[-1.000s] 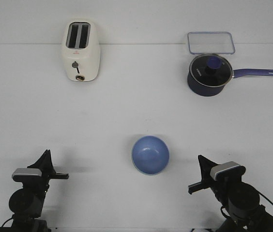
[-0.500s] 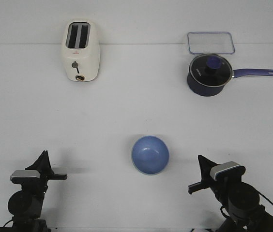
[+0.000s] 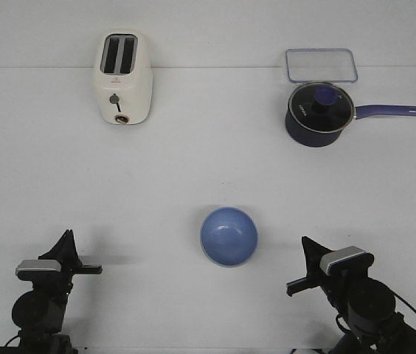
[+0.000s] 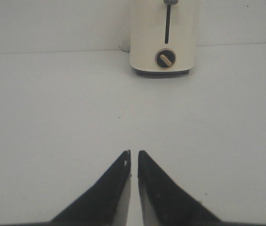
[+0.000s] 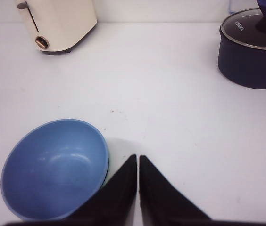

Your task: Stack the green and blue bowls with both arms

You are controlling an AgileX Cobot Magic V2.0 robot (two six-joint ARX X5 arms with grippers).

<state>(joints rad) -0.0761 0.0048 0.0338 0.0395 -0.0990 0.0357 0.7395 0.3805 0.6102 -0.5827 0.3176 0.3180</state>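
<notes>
Blue bowl [image 3: 229,236] seated mid-bench with a green rim peeking beneath, stack apparently made; left claw [image 4: 134,162] and right claw [image 5: 138,165] both pinched together, empty, best kept clear.

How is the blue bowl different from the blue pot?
The bowl is light blue; the pot is very dark blue. The bowl is open on top, with nothing seen inside; the pot wears a glass lid with a blue knob. The pot has a long handle pointing to the robot's right; the bowl has none. The bowl sits near the robot between the two arms; the pot sits far back on the right. Both are round and stand upright on the white table.
</notes>
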